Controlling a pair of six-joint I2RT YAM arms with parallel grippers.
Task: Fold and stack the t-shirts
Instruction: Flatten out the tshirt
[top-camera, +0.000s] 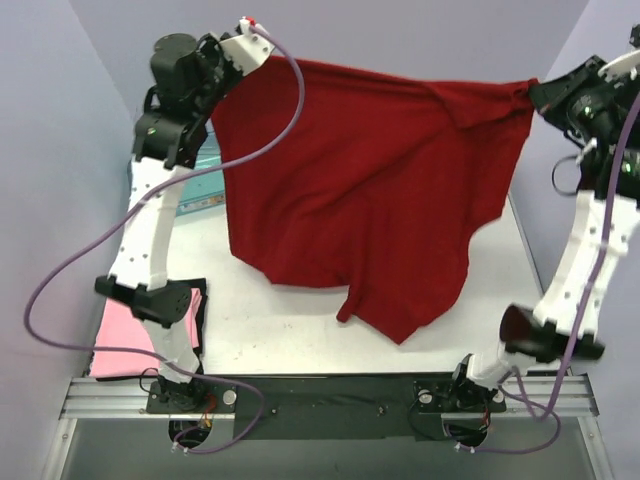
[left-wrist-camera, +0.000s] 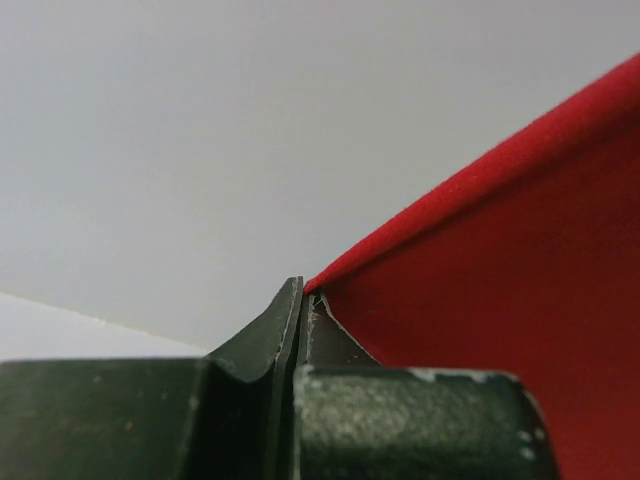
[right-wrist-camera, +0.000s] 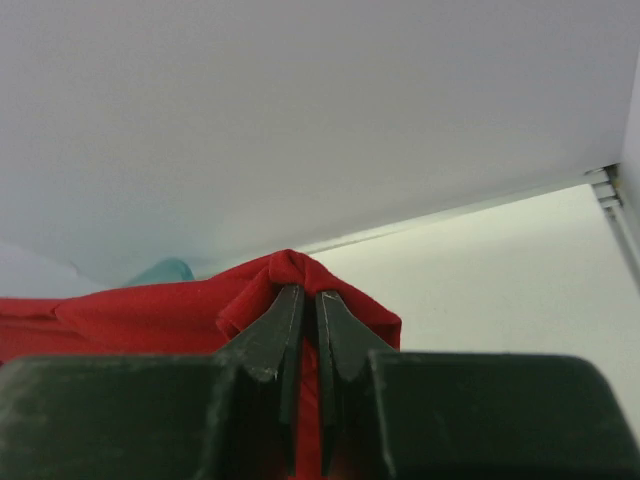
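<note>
The dark red t-shirt (top-camera: 370, 190) hangs spread in the air between both arms, its lower end drooping to the white table (top-camera: 300, 330). My left gripper (top-camera: 232, 62) is shut on its upper left corner; the left wrist view shows the jaws (left-wrist-camera: 303, 292) pinched on the taut red edge (left-wrist-camera: 500, 260). My right gripper (top-camera: 528, 92) is shut on the upper right corner, where the cloth (right-wrist-camera: 150, 315) bunches over the fingertips (right-wrist-camera: 308, 292). The pale pink t-shirt (top-camera: 125, 340) lies flat at the near left, partly under the left arm.
A teal tub (top-camera: 205, 175) stands at the left behind the left arm; a bit of it shows in the right wrist view (right-wrist-camera: 160, 272). A black mat (top-camera: 195, 300) lies under the pink shirt. Grey walls close in on both sides and at the back.
</note>
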